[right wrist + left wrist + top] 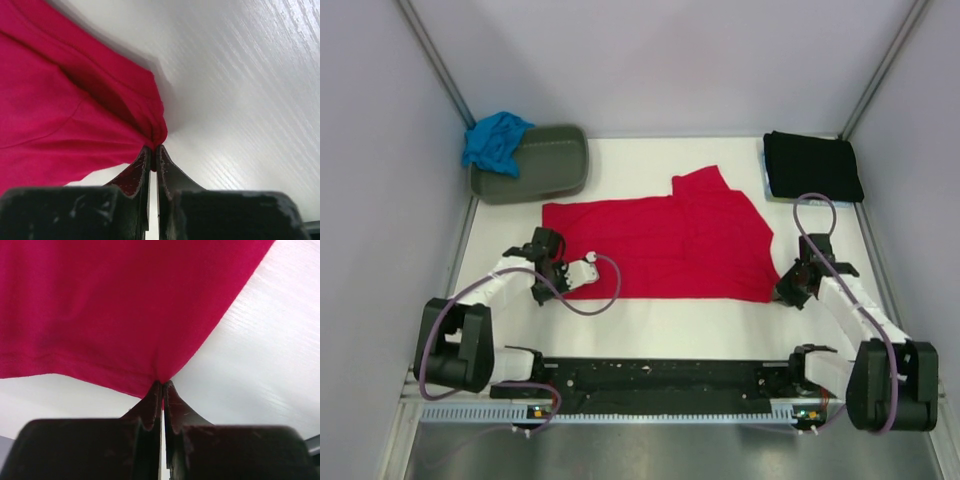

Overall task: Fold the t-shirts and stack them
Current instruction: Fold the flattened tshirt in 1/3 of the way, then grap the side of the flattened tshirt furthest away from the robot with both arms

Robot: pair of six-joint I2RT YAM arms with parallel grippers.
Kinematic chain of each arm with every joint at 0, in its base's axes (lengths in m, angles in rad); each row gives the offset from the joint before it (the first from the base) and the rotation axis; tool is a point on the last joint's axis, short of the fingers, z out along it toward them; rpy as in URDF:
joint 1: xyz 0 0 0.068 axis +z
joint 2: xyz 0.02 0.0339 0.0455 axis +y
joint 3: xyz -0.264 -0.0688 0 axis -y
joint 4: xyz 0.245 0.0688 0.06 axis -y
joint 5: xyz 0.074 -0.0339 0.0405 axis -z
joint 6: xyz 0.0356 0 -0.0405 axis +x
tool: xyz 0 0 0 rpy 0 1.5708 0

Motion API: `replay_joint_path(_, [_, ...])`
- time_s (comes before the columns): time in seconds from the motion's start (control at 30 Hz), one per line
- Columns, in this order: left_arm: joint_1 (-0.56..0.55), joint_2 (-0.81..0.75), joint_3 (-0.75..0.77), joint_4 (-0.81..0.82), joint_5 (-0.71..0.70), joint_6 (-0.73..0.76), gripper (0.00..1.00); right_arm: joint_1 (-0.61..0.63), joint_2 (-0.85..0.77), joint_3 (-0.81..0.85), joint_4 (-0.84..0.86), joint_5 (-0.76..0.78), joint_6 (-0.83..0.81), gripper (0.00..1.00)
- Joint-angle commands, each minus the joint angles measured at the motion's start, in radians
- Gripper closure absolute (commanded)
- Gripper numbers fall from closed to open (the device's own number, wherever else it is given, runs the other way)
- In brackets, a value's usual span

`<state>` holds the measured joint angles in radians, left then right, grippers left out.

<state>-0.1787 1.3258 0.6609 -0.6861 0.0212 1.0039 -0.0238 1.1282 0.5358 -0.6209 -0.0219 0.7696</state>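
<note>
Left gripper [162, 390] and right gripper [152, 152] each clamp a near corner of the red shirt [660, 245], spread beyond the fingers. Black shirt [812, 167] looks folded; blue shirt [495, 140] lies bunched on the tub [545, 165].

White wood-grain table [660, 325]. Pale lilac-grey back wall [660, 60], left wall [370, 200], right wall [920, 180]. Slanted metal left post [432, 55], right post [890, 55] at rear corners. Brushed steel ledge [670, 455] along near edge. Soft, even light.

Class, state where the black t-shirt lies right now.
In the top view, the folded black t-shirt lies at the far right corner, just beyond the red t-shirt.
</note>
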Motion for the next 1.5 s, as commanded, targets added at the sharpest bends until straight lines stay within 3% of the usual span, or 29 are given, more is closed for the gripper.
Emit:
replay_joint_path(0.0, [0.001, -0.071, 0.019, -0.099, 0.006, -0.005, 1.0, -0.011, -0.129, 0.047, -0.146, -0.016, -0.026, 1.0])
replay_joint_path(0.3, [0.001, -0.187, 0.069, -0.355, -0.045, 0.053, 1.0, -0.011, -0.323, 0.128, -0.407, -0.061, -0.018, 1.0])
replay_joint_path(0.5, [0.001, -0.223, 0.115, -0.501, -0.05, 0.102, 1.0, -0.011, -0.358, 0.208, -0.592, -0.069, -0.082, 1.0])
replay_joint_path(0.93, [-0.01, -0.186, 0.112, -0.602, 0.009, 0.174, 1.0, -0.01, -0.37, 0.268, -0.74, -0.085, -0.193, 1.0])
replay_joint_path(1.0, [-0.021, -0.178, 0.12, -0.602, 0.025, 0.179, 1.0, -0.008, -0.364, 0.274, -0.744, -0.082, -0.213, 0.91])
replay_joint_path(1.03, [-0.024, -0.174, 0.127, -0.601, 0.028, 0.177, 0.88, -0.01, -0.358, 0.282, -0.75, -0.075, -0.219, 0.78])
replay_joint_path(1.07, [-0.025, -0.172, 0.132, -0.599, 0.026, 0.176, 0.69, -0.01, -0.352, 0.286, -0.755, -0.072, -0.216, 0.68])
replay_joint_path(1.1, [-0.024, -0.174, 0.137, -0.595, 0.019, 0.174, 0.45, -0.008, -0.341, 0.291, -0.763, -0.076, -0.22, 0.58])
replay_joint_path(1.13, [-0.025, -0.175, 0.14, -0.59, 0.005, 0.174, 0.11, -0.008, -0.332, 0.308, -0.772, -0.073, -0.222, 0.5])
replay_joint_path(1.17, [-0.024, -0.175, 0.147, -0.586, -0.012, 0.176, 0.01, -0.01, -0.326, 0.334, -0.781, -0.066, -0.225, 0.43])
replay_joint_path(1.3, [-0.009, -0.156, 0.251, -0.492, -0.127, 0.136, 0.01, -0.008, -0.306, 0.518, -0.725, -0.026, -0.251, 0.22])
replay_joint_path(1.37, [0.019, -0.123, 0.351, -0.365, -0.094, 0.064, 0.01, -0.008, -0.289, 0.576, -0.584, -0.114, -0.289, 0.08])
replay_joint_path(1.47, [0.105, -0.012, 0.495, -0.221, 0.043, -0.107, 0.01, 0.008, -0.199, 0.619, -0.363, -0.196, -0.315, 0.05])
